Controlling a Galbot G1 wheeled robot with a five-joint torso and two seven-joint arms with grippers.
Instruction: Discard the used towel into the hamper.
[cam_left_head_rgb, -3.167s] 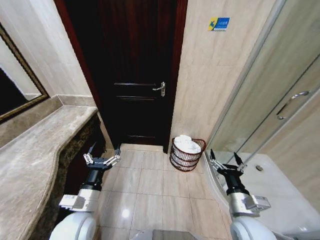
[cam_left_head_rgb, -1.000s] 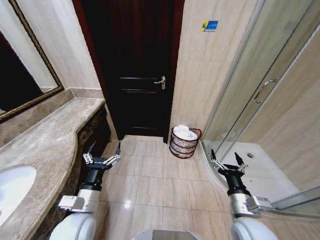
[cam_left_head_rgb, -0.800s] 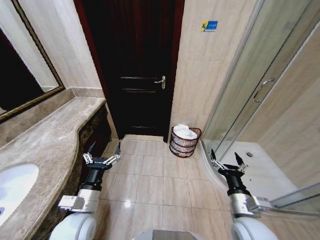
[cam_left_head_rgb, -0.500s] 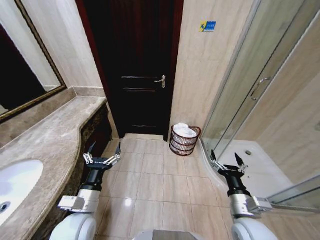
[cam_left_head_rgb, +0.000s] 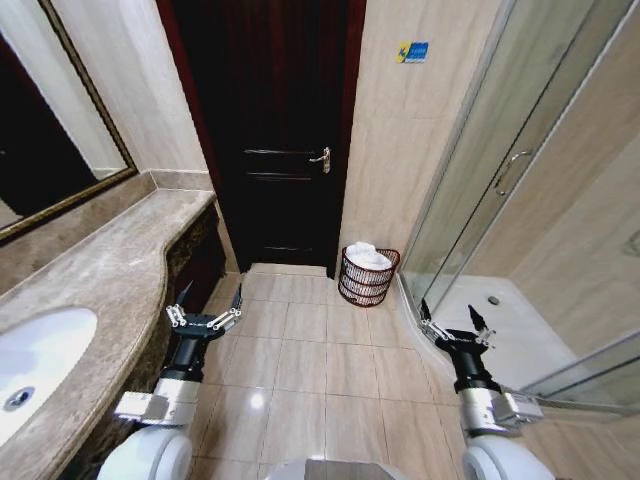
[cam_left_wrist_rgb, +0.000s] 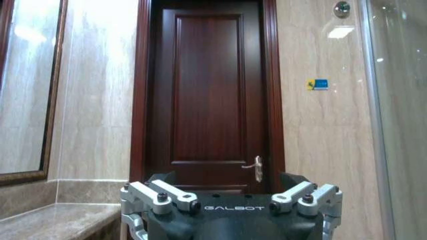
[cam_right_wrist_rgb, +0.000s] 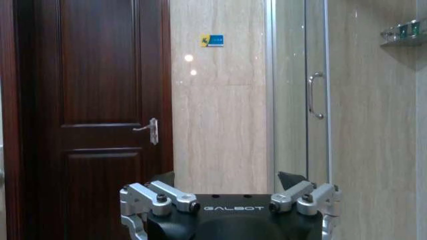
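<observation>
The hamper (cam_left_head_rgb: 367, 276) stands well ahead of both grippers, a white towel (cam_left_head_rgb: 368, 257) already heaped inside. Left gripper (cam_left_head_rgb: 205, 310) and right gripper (cam_left_head_rgb: 456, 326) are spread wide, holding nothing. Risk: nudging the hamper would tip the towel out.

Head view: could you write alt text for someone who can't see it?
A white towel sits in the hamper on the floor beside a dark door. Nearer, the left gripper and right gripper hover open and empty.
</observation>
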